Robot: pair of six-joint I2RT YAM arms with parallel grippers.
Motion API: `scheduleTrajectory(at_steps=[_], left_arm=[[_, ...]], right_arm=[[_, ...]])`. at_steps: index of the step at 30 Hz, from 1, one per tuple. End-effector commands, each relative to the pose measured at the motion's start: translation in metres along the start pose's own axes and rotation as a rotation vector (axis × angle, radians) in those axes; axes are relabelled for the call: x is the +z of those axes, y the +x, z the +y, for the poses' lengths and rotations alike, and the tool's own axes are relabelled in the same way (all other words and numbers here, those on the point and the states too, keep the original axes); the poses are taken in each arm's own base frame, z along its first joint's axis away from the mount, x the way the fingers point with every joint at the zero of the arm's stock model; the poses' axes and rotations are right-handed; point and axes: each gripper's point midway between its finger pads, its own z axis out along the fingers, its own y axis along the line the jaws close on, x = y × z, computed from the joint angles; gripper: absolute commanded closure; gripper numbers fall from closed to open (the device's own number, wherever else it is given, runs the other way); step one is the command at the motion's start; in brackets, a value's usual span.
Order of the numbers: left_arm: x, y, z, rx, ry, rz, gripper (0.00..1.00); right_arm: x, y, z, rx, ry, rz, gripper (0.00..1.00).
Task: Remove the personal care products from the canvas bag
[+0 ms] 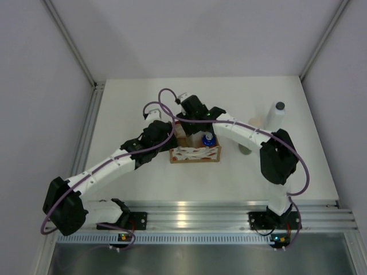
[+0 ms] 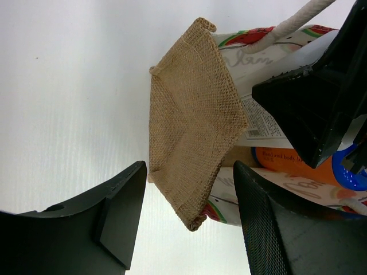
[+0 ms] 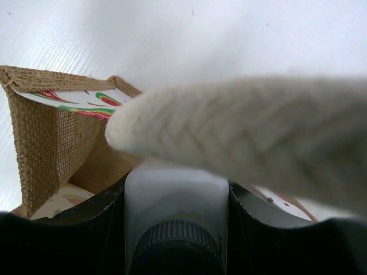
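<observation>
The canvas bag [image 1: 195,153] stands mid-table, tan burlap with a white-and-red band. My right gripper [image 3: 176,192] reaches down into it and is shut on a white bottle [image 3: 175,200] with a dark grey cap; a cream handle [image 3: 246,132] lies blurred across that view. My left gripper [image 2: 189,217] is open, its jaws either side of the bag's end [image 2: 189,120]. The orange bottle [image 2: 298,166] with a blue top [image 1: 208,139] is inside the bag. A second white bottle [image 1: 275,116] stands at the right. A beige cap [image 1: 254,121] and a grey end [image 1: 245,150] show beside the right arm.
The right arm's forearm [image 1: 241,130] crosses above the table between the bag and the standing white bottle. White walls close in the table on the left, back and right. An aluminium rail [image 1: 189,215] runs along the near edge.
</observation>
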Motion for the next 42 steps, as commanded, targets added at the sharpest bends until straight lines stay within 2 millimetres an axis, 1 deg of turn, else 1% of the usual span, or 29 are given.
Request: scheduleTrajectory(at_steps=[1,4,6,8,11,12,15,17,18,19,20,23,24,26,27,29,30,31,32,34,35,36,37,38,39,40,42], left_arm=[[-0.004,-0.008,0.001,-0.005,0.001,-0.033,0.33],[-0.003,-0.007,0.001,-0.006,0.003,-0.030,0.33],[-0.003,-0.007,0.000,-0.006,0.003,-0.028,0.33],[-0.003,-0.007,0.000,-0.006,0.004,-0.027,0.33],[-0.003,-0.007,0.000,-0.005,0.005,-0.028,0.34],[-0.003,-0.007,0.000,-0.003,0.005,-0.028,0.34],[-0.003,-0.007,0.000,-0.003,0.004,-0.027,0.34],[-0.003,-0.006,0.000,-0.004,0.004,-0.025,0.34],[-0.003,-0.006,0.000,-0.006,0.007,-0.026,0.34],[-0.003,-0.006,-0.001,-0.004,0.009,-0.024,0.34],[-0.003,-0.006,0.000,-0.004,0.007,-0.024,0.34],[-0.003,-0.006,0.000,0.001,0.005,-0.024,0.34],[-0.003,-0.006,0.000,0.002,0.006,-0.025,0.34],[-0.004,-0.006,0.001,0.003,0.006,-0.027,0.34],[-0.004,-0.006,0.001,0.004,0.007,-0.028,0.34],[-0.004,-0.007,0.002,0.004,0.004,-0.031,0.34],[-0.004,-0.007,0.001,0.003,0.004,-0.032,0.34],[-0.005,-0.008,0.001,0.003,0.006,-0.035,0.34],[-0.004,-0.007,0.002,0.002,0.001,-0.033,0.34],[-0.004,-0.008,0.002,-0.001,0.001,-0.035,0.34],[-0.003,-0.007,0.002,-0.001,-0.003,-0.033,0.34],[-0.003,-0.007,0.002,-0.003,-0.002,-0.033,0.34],[-0.003,-0.007,0.002,-0.004,-0.003,-0.033,0.34],[-0.003,-0.007,0.002,-0.006,-0.004,-0.034,0.34],[-0.003,-0.007,0.003,-0.005,-0.007,-0.033,0.34],[-0.002,-0.006,0.003,-0.006,-0.008,-0.032,0.34],[-0.002,-0.007,0.003,-0.008,-0.009,-0.035,0.34]], right_arm=[[0.017,0.028,0.006,0.010,-0.001,0.055,0.53],[0.018,0.033,0.007,0.015,-0.009,0.060,0.53],[0.021,0.039,0.007,0.018,-0.003,0.071,0.49],[0.023,0.042,0.007,0.024,-0.004,0.073,0.49],[0.023,0.042,0.008,0.027,-0.007,0.067,0.47],[0.023,0.042,0.008,0.029,-0.006,0.067,0.42],[0.022,0.041,0.010,0.039,-0.014,0.062,0.41],[0.024,0.042,0.011,0.039,-0.019,0.063,0.47],[0.025,0.040,0.012,0.040,-0.023,0.051,0.55],[0.026,0.041,0.011,0.039,-0.020,0.054,0.57],[0.027,0.040,0.011,0.039,-0.013,0.052,0.63],[0.029,0.036,0.009,0.039,0.000,0.041,0.71],[0.029,0.035,0.008,0.038,0.001,0.038,0.77],[0.026,0.029,0.008,0.036,-0.001,0.023,0.84],[0.025,0.025,0.009,0.033,-0.001,0.012,0.90],[0.018,0.015,0.009,0.031,0.001,-0.030,0.98],[0.016,0.011,0.010,0.029,0.001,-0.045,1.00],[0.013,0.003,0.011,0.032,-0.005,-0.079,1.00],[0.005,-0.004,0.011,0.036,-0.009,-0.109,1.00],[-0.005,-0.016,0.011,0.038,-0.016,-0.156,1.00],[-0.014,-0.027,0.009,0.045,-0.016,-0.198,1.00],[-0.019,-0.033,0.009,0.040,-0.018,-0.219,1.00],[-0.030,-0.041,0.007,0.039,-0.016,-0.252,1.00],[-0.035,-0.048,0.006,0.040,-0.018,-0.281,1.00],[-0.040,-0.052,0.006,0.037,-0.019,-0.298,1.00],[-0.050,-0.060,0.003,0.041,-0.014,-0.323,1.00],[-0.059,-0.065,0.003,0.034,-0.021,-0.344,1.00]])
